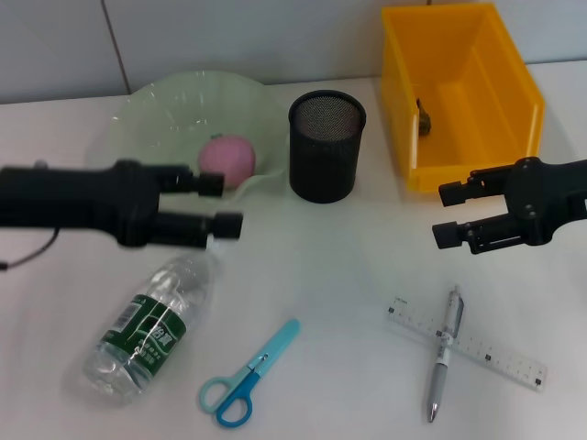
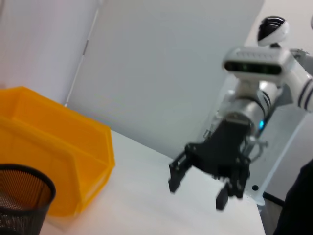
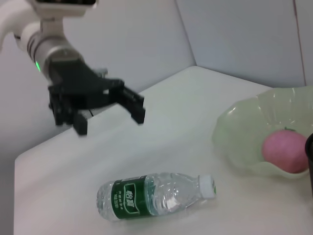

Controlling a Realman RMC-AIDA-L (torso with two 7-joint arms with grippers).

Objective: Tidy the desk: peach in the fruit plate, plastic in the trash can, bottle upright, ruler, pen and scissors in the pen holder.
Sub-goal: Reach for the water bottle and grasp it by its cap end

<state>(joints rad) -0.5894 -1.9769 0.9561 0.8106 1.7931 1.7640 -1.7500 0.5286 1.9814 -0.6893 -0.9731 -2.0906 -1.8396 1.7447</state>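
Observation:
The pink peach (image 1: 228, 158) lies in the pale green fruit plate (image 1: 165, 110), also seen in the right wrist view as peach (image 3: 285, 151) and plate (image 3: 244, 132). The clear bottle (image 1: 151, 328) with a green label lies on its side at the front left. My left gripper (image 1: 223, 203) hovers open high above the table, holding nothing. Blue scissors (image 1: 248, 376) lie front centre. The pen (image 1: 444, 353) lies across the ruler (image 1: 477, 346) at the front right. My right gripper (image 1: 446, 214) hangs open and empty above them. The black mesh pen holder (image 1: 326, 147) stands centre back.
The yellow trash can (image 1: 514, 82) stands at the back right, with a small dark crumpled piece (image 1: 424, 117) inside. It and the pen holder (image 2: 19, 196) show in the left wrist view, with the right gripper (image 2: 198, 195). The right wrist view shows the left gripper (image 3: 110, 122) and the bottle (image 3: 151, 195).

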